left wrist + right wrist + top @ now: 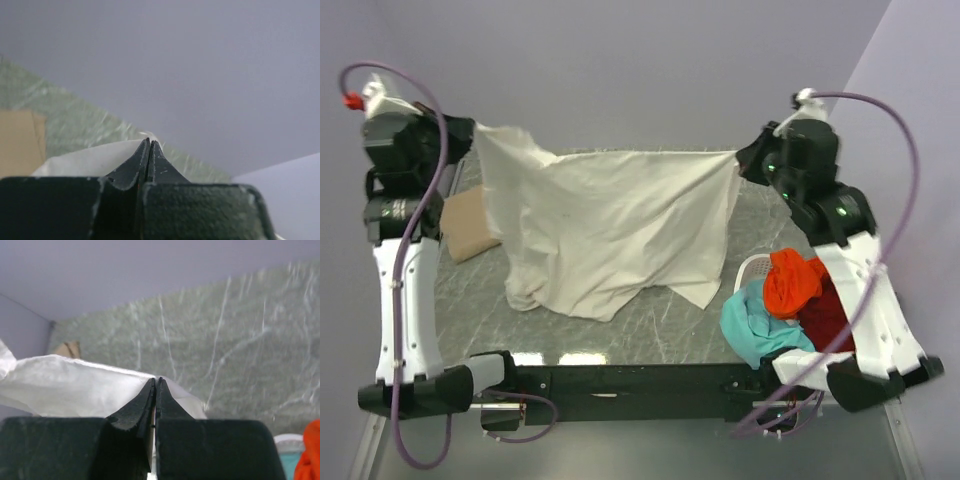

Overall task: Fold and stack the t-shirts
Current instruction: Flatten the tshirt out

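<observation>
Now your left claw [470, 132] and right claw [742, 160] are each clenched on 1 end of the cream-white t-shirt [610, 215]. It hangs stretched between them above the desk [660, 320], with its lower edge crumpled on the surface. The tan t-shirt [470, 228] lies flat beside your left arm. At right, the white basket [750, 268] holds the orange t-shirt [792, 282], the teal t-shirt [755, 325] and the dark red t-shirt [828, 312], heaped together.

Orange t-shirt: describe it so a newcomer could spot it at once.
Start at the marbled table and go to its right edge, where a white basket sits by the right arm. The orange t-shirt lies crumpled atop the heap there, between a teal t-shirt and a dark red one; it is the only bright orange cloth.
</observation>
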Controlling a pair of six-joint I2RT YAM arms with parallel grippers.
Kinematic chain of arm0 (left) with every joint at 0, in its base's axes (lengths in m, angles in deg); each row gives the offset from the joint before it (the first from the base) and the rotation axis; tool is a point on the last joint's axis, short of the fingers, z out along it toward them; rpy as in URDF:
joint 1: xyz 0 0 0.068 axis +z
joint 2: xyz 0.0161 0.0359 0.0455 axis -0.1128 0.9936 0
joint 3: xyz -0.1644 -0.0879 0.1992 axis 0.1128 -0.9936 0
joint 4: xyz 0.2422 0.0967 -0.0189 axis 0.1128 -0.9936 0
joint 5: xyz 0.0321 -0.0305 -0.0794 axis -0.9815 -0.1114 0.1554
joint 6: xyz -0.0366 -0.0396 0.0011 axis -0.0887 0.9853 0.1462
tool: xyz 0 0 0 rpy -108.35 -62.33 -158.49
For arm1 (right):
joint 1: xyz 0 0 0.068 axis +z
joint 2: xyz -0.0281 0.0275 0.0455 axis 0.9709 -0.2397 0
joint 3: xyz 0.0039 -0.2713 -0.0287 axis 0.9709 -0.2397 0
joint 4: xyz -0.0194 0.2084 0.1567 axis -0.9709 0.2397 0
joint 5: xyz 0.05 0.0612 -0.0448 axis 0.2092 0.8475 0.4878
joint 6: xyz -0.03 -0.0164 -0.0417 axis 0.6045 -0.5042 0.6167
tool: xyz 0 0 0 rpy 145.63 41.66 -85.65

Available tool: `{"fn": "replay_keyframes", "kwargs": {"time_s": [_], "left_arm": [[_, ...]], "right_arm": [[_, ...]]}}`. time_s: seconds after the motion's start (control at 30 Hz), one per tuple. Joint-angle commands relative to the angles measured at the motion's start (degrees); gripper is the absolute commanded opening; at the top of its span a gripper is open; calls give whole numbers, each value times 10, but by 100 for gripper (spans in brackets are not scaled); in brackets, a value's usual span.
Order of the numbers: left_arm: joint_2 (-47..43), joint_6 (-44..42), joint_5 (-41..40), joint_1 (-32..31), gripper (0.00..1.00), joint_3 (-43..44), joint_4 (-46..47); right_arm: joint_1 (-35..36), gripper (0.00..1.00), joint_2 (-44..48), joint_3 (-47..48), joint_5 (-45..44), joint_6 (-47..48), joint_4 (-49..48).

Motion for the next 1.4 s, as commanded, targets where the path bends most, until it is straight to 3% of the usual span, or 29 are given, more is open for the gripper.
{"fn": "replay_keyframes", "kwargs": {"time_s": [0.0, 0.23, 0.5, 0.67, 0.93, 1.1, 1.37], "left_arm": [[-51, 25, 20, 19, 0, 72, 40], [-111, 5, -73, 23, 1, 190, 69], [-147, -8, -61, 23, 1, 204, 117], [-115, 6, -16, 23, 1, 164, 141], [11, -9, 83, 23, 1, 135, 136], [61, -27, 105, 23, 1, 178, 101], [41, -21, 96, 23, 1, 221, 118]], "right_arm": [[3, 0, 78, 40, -23, 42, -33], [2, 0, 199, 62, -7, 83, -93], [3, 0, 219, 94, 22, 83, -133], [3, 0, 196, 54, 3, 88, -171], [1, 0, 107, -38, -55, 90, -202], [0, 0, 63, -14, -56, 85, -189], [1, 0, 58, 41, -21, 88, -180]]}}
